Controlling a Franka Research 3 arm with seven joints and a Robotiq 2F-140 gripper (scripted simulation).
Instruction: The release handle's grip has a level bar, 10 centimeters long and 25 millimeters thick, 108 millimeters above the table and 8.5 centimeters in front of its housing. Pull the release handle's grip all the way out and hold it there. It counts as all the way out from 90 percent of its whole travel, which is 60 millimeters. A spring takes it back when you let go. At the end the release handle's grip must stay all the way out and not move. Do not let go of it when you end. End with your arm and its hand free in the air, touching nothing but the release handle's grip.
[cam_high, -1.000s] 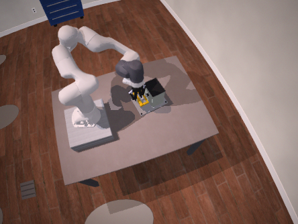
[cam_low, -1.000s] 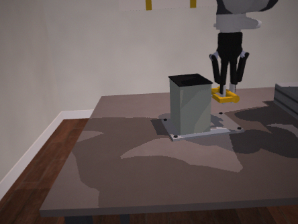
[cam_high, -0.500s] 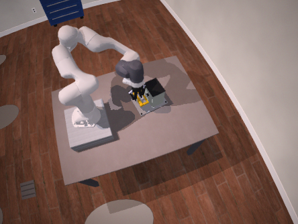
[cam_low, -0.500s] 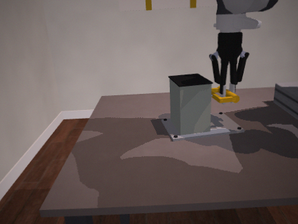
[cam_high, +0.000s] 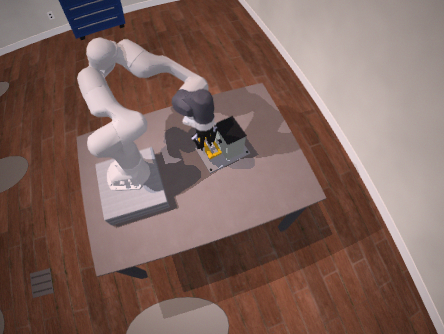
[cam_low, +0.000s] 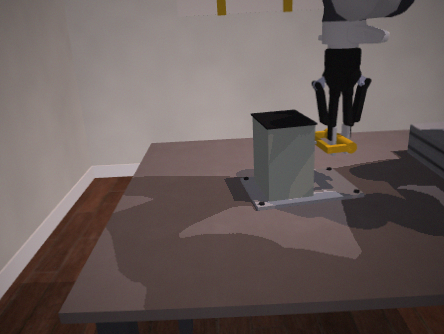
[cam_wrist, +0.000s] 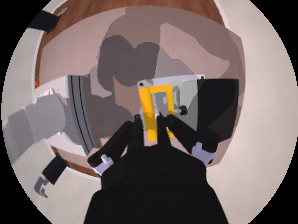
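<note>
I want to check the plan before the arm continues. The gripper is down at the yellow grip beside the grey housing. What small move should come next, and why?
Probably a slow, level pull away from the housing, fingers kept shut. The gripper is already closed on the yellow grip's bar, which looks close to the housing, so the travel seems mostly undone. Staying level keeps the hand off the base plate.
</note>
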